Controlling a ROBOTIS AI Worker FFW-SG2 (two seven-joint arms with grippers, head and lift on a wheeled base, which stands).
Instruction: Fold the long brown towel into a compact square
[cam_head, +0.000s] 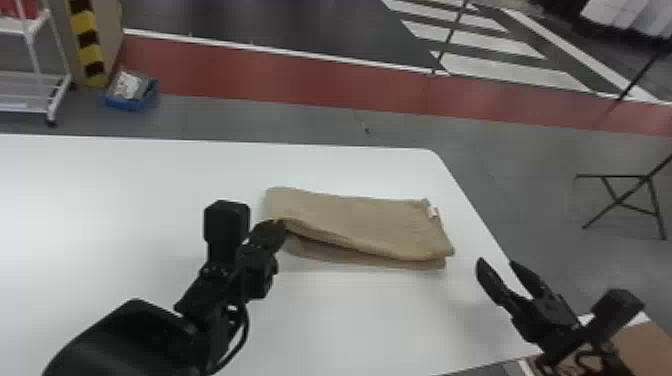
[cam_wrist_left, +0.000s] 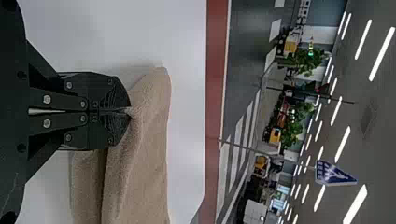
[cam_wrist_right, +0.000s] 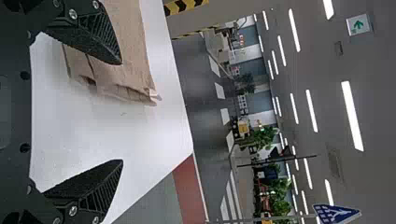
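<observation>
Brown towel (cam_head: 360, 215) lies on the white tabletop (cam_head: 125, 200), toward its far right part, folded into a long strip that runs from left to right. An upper layer covers most of a lower one, which peeks out along the near side; a dark gap opens between the two. A small pale tag (cam_head: 433, 212) sits at the far right corner of the towel. At the towel's left end, on the near side, the left gripper (cam_head: 281, 227) is closed on the edge of the upper layer; in the left wrist view its black fingers meet with a pinch of cloth between the tips. The right gripper (cam_head: 496, 262) is spread wide with nothing between its fingers, apart from the towel, to the right of its near right corner and by the right edge of the tabletop. Past the far edge of the tabletop, a red band (cam_head: 280, 75) crosses the grey floor (cam_head: 240, 115), with white crossing stripes (cam_head: 500, 67) beyond it to the right. On the floor at the far left are a blue bin (cam_head: 131, 102) and a white wheeled rack (cam_head: 35, 80), beside a yellow-and-black striped strip (cam_head: 86, 42). Thin dark stand legs (cam_head: 625, 197) rest on the floor to the right.
</observation>
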